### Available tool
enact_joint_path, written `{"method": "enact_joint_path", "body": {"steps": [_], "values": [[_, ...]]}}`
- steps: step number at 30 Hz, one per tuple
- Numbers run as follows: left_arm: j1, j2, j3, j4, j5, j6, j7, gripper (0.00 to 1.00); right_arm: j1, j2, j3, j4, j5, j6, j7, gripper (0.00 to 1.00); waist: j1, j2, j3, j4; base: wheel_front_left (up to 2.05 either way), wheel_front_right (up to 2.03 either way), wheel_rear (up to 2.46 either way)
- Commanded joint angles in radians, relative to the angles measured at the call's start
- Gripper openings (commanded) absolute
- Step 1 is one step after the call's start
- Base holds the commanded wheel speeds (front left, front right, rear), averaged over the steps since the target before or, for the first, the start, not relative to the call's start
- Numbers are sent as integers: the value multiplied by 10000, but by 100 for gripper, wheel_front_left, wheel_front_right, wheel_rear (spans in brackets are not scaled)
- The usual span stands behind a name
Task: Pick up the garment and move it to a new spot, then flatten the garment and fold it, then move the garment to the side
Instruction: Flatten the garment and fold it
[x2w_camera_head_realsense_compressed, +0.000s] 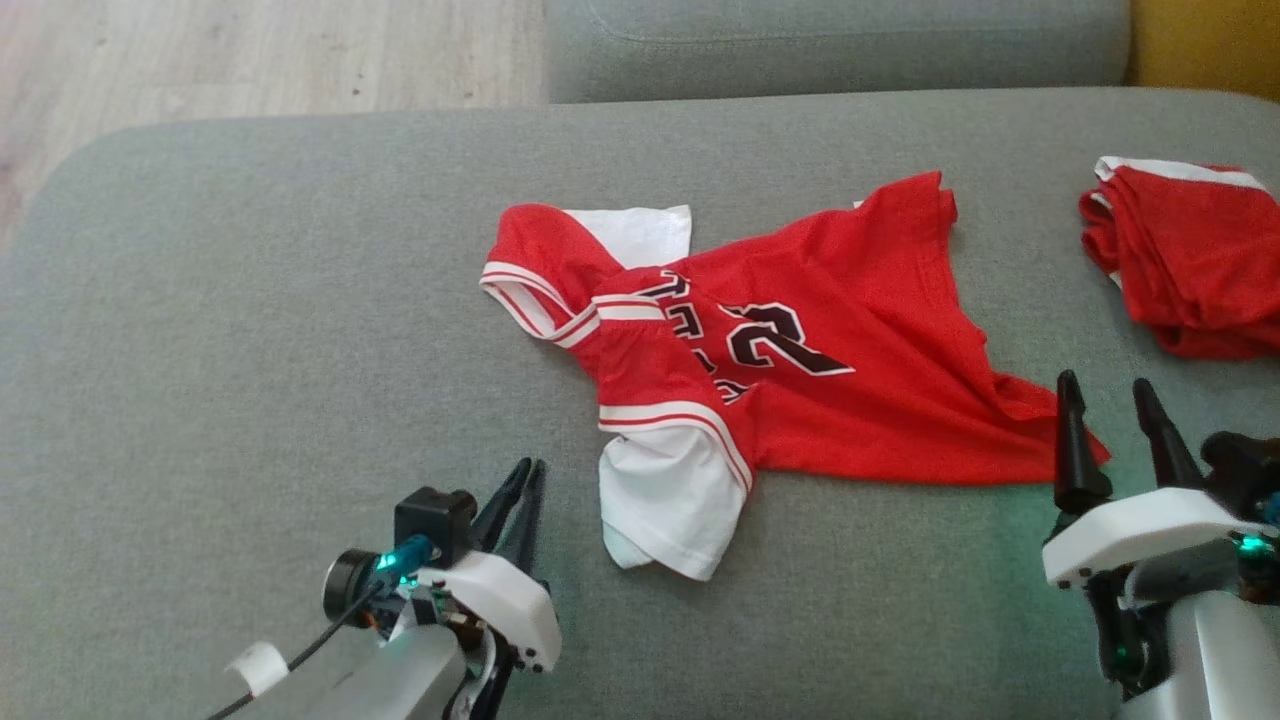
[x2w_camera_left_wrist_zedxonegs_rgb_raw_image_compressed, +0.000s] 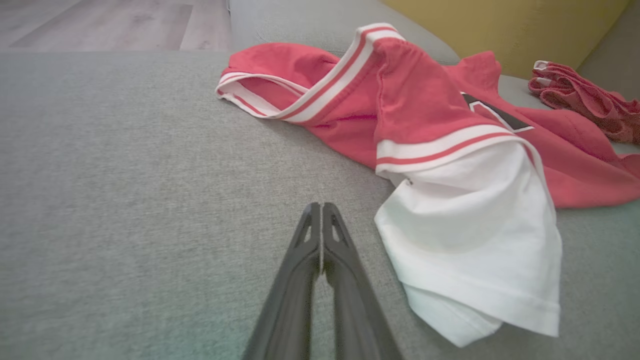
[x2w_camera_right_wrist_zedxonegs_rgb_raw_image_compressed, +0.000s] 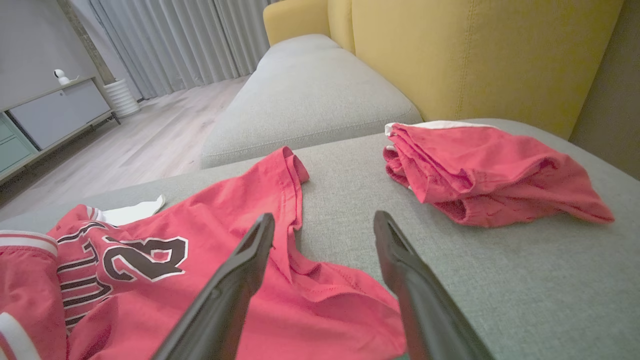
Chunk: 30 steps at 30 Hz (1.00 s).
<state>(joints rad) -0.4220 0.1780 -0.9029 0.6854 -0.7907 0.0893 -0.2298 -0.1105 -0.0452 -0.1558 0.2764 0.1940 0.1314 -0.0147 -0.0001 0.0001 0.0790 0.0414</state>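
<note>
Head view: left hand (x2w_camera_head_realsense_compressed: 532, 466) clenched empty, right hand (x2w_camera_head_realsense_compressed: 1104, 380) released near garment (x2w_camera_head_realsense_compressed: 850, 400)

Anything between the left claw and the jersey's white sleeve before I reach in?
No. In the left wrist view, the stretch from the shut left claw to the white sleeve is bare grey cushion.

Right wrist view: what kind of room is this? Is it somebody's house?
Most likely a living room in a home. You can see a grey sofa with a yellow backrest, long grey curtains, a wooden floor and a low cabinet by the wall.
</note>
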Motion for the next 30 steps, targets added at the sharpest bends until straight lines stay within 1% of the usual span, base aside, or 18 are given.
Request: {"method": "enact_joint_path", "body": {"steps": [1, 2, 10, 12, 19, 20, 21, 22, 26, 30], "values": [[-417, 40, 291, -259, 22, 13, -44, 83, -290, -51, 329, -281, 34, -7, -136, 100, 1, -1, 58, -93, 0, 0, 0], [-469, -17, 238, -237, 33, -34, 4, 100, -307, -51, 355, -282, 7, -7, -130, 100, 1, -1, 88, -156, 0, 0, 0], [-1033, -385, -218, 600, 172, -471, 535, 100, -419, -51, 360, -429, -154, -7, -13, 100, 1, -1, 403, -899, 0, 0, 0], [-1095, -430, -254, 747, 179, -511, 580, 100, -423, -51, 349, -442, -166, -7, -11, 100, 1, -1, 434, -969, 0, 0, 0], [-1391, -677, -613, 2032, 329, -546, 1056, 100, -398, -51, 394, -500, -174, -7, 18, 100, 1, -1, 492, -1320, 0, 0, 0], [-1427, -785, -647, 2188, 318, -618, 954, 72, -362, -51, 361, -502, -178, -7, 9, 100, 1, -1, 450, -1303, 0, 0, 0], [-1442, -830, -672, 2234, 331, -647, 863, 31, -327, -51, 315, -499, -183, -7, -3, 100, 1, -1, 406, -1256, 0, 0, 0], [-1449, -863, -702, 2272, 358, -669, 755, 0, -294, -51, 276, -490, -189, -7, -13, 100, 1, -1, 360, -1210, 0, 0, 0], [-1443, -895, -675, 2317, 431, -584, 262, 0, -177, -51, 211, -422, -144, -7, -63, 100, 1, -1, 90, -900, 0, 0, 0], [-1308, -697, -373, 2077, 390, -217, -79, 0, -11, -51, 121, -318, -55, -7, -131, 100, 1, -1, -234, -451, 0, 0, 0]]}}
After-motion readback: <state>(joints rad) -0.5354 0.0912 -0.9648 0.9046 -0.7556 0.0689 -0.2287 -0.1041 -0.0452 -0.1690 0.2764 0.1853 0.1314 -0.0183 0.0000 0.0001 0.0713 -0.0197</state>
